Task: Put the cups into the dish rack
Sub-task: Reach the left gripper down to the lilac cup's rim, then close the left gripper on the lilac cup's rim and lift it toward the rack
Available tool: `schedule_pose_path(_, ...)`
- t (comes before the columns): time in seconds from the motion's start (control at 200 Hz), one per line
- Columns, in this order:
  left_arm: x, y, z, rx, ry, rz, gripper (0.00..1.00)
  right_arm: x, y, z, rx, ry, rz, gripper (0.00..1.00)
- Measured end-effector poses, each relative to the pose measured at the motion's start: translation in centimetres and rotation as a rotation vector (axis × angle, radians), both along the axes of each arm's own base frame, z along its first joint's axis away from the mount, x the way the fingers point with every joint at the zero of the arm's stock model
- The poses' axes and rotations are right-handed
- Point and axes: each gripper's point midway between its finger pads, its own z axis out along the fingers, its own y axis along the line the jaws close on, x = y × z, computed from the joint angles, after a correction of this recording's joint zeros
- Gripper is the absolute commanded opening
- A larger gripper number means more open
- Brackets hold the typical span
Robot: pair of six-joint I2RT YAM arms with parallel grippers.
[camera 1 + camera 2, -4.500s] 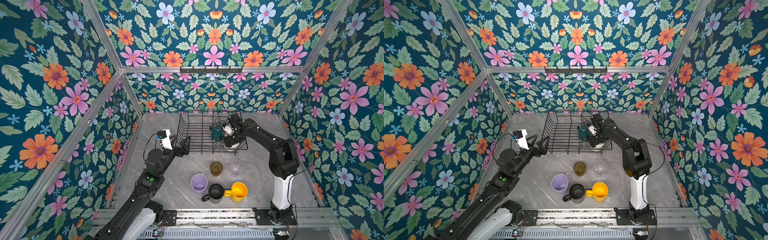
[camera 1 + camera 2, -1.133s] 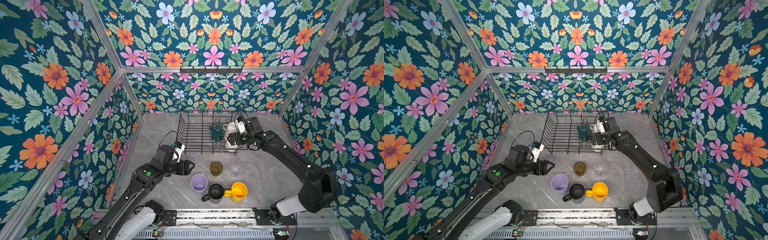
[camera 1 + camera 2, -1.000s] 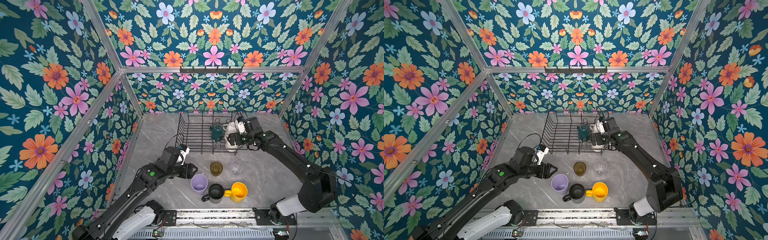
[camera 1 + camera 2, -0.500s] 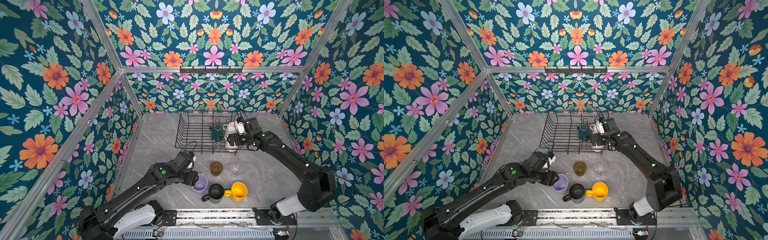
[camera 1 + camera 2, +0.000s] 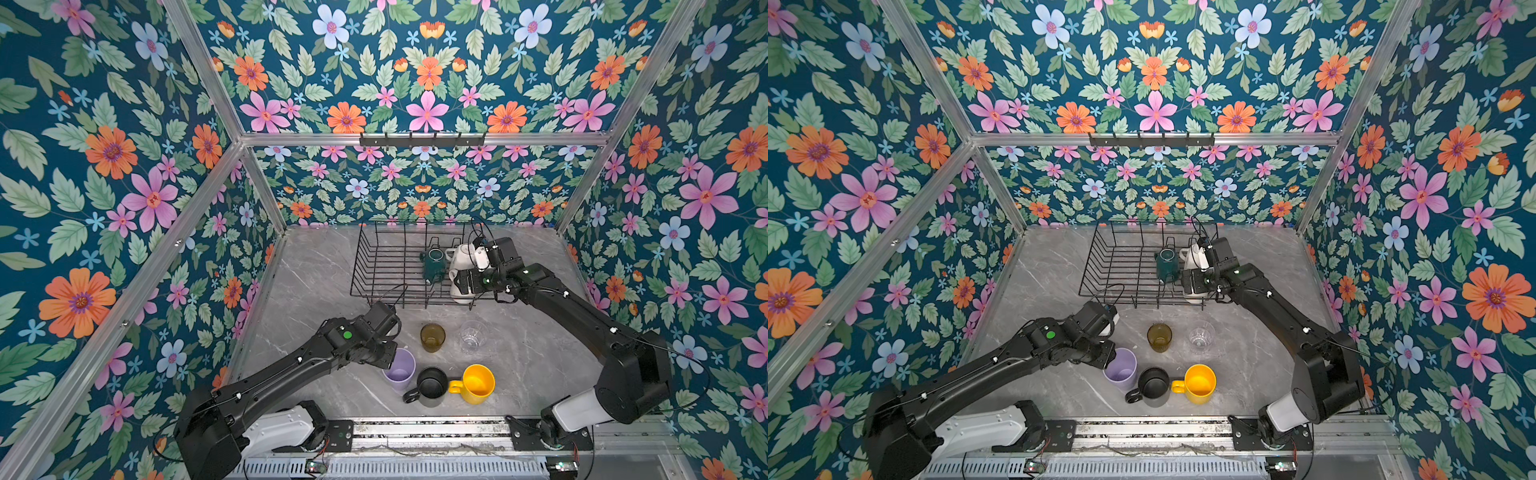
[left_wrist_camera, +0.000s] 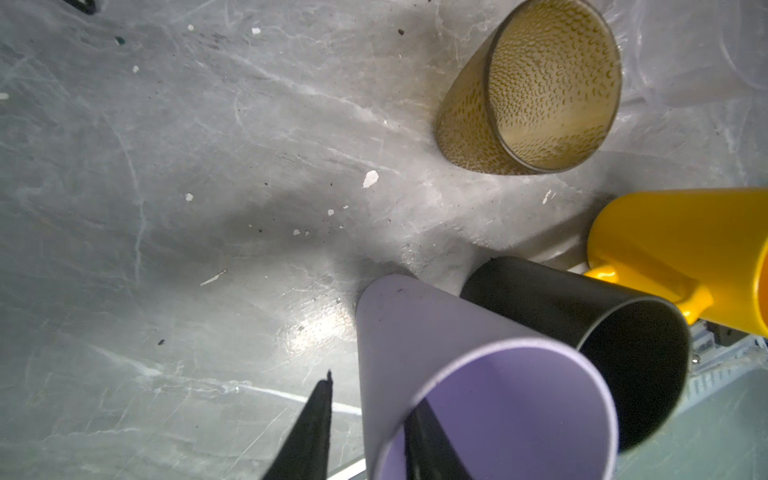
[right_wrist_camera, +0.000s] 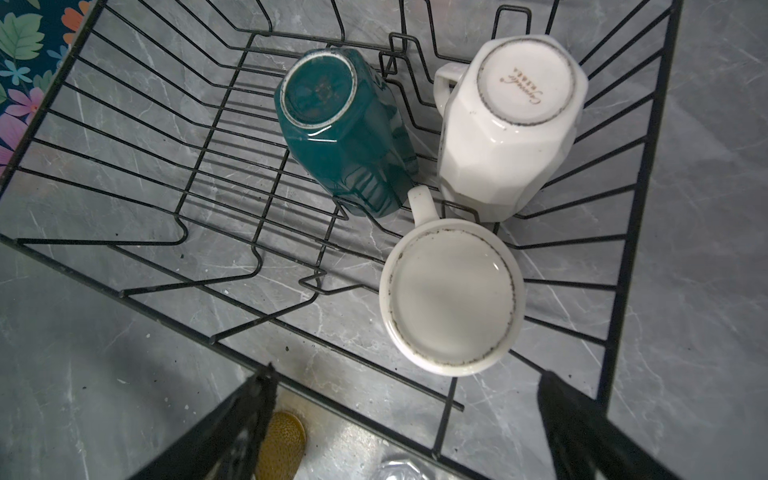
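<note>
Cups (image 5: 432,384): 3 of 8 are loaded by my count and 5 are left, so you're not yet halfway.

Clock directions are read on a top view, with 12 at the far wall.

**In the dish rack (image 5: 374,266)**, which sits at 12 o'clock on the table (image 5: 324,274), all at the rack's 3 o'clock end:
- 1 dark-green mug (image 7: 345,137), base up and leaning.
- 1 white faceted mug (image 7: 511,124), base up, at 3 o'clock of the green one.
- 1 cream mug (image 7: 451,299), base up, in the rack's 5 o'clock corner.

**Loose on the table**, at 6 o'clock of the rack, all mouth up:
- 1 amber glass (image 5: 432,337).
- 1 clear glass (image 5: 473,336), at 3 o'clock of the amber glass.
- 1 black mug (image 5: 1153,384).
- 1 lilac tumbler (image 5: 401,370), at 9 o'clock of the black mug.
- 1 yellow mug (image 5: 478,382), at 3 o'clock of the black mug, its handle against the black one.

**Left gripper** (image 6: 370,395): it straddles the lilac tumbler's wall, with one finger inside and one outside. The jaws are narrow. The left wrist view shows a sliver of table between the outer finger and the wall, so you can't tell whether the pinch has landed. The tumbler's base looks to be on the table.

**Right gripper** (image 7: 405,374): the jaws are spread wide and hold nothing. It hovers just over the cream mug.

My guess is the lilac tumbler goes next. The rack's 9 o'clock half is bare wire, so there looks to be room for the rest.
</note>
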Motion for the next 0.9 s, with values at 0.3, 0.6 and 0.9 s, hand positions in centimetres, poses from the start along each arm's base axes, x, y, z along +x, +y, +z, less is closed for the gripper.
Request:
schedule_pose_path(0.3, 0.6, 0.0, 0.3, 0.021, -0.018, 0.005, 0.00, -0.5, 0.0, -0.1, 0.005, 0.002, 0.005, 0.99)
schedule_pose_path(0.6, -0.3, 1.9, 1.5, 0.044, -0.033, 0.020, 0.00, -0.8, 0.5, 0.8, 0.055, -0.015, 0.022, 0.99)
schedule_pose_path(0.9, 1.2, 3.9, 9.5, -0.052, -0.268, 0.091, 0.00, -1.3, 2.4, 3.9, 0.185, -0.071, 0.085, 0.99)
